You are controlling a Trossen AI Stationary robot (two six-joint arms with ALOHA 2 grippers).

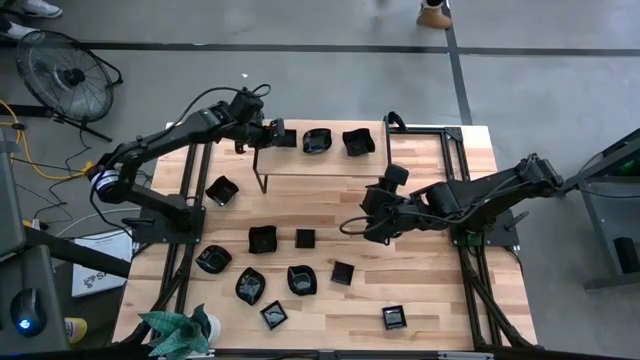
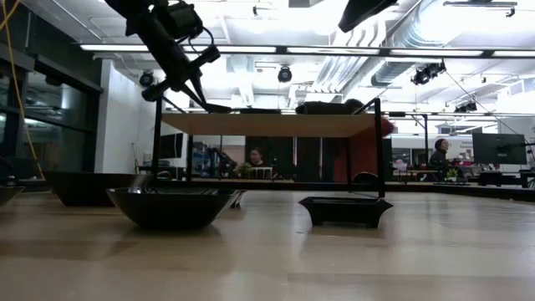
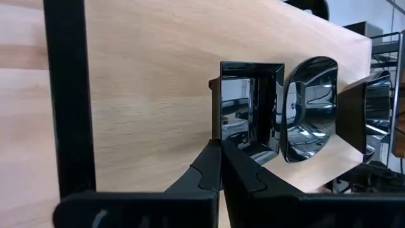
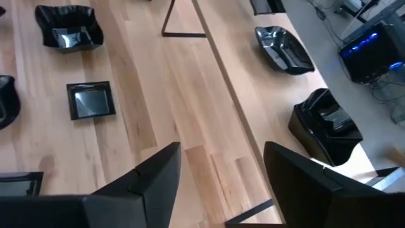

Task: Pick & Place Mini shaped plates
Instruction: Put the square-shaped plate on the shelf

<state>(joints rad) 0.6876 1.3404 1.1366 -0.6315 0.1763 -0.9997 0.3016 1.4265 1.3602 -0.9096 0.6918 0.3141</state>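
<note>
Grey floor (image 1: 330,75) crossed by dark tape lines; a fan (image 1: 68,75) stands there; ceiling strip lights (image 2: 276,50) glow.

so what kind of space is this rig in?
Looks like an open lab or workshop, not a home: exposed ceiling ducting, strip lights, people at monitors beyond the table, and a floor fan on taped concrete.

Three glossy black mini plates sit in a row on the raised wooden shelf at upper centre of the high view: a small square plate (image 1: 281,135), a rounded dish (image 1: 317,141) and a wavy-edged dish (image 1: 358,142). The others lie scattered, upright and apart, across the lower middle of the tabletop, among them a square dish (image 1: 222,190), a ruffled dish (image 1: 262,239), a flat square (image 1: 305,238) and a corner square (image 1: 394,318).
</note>
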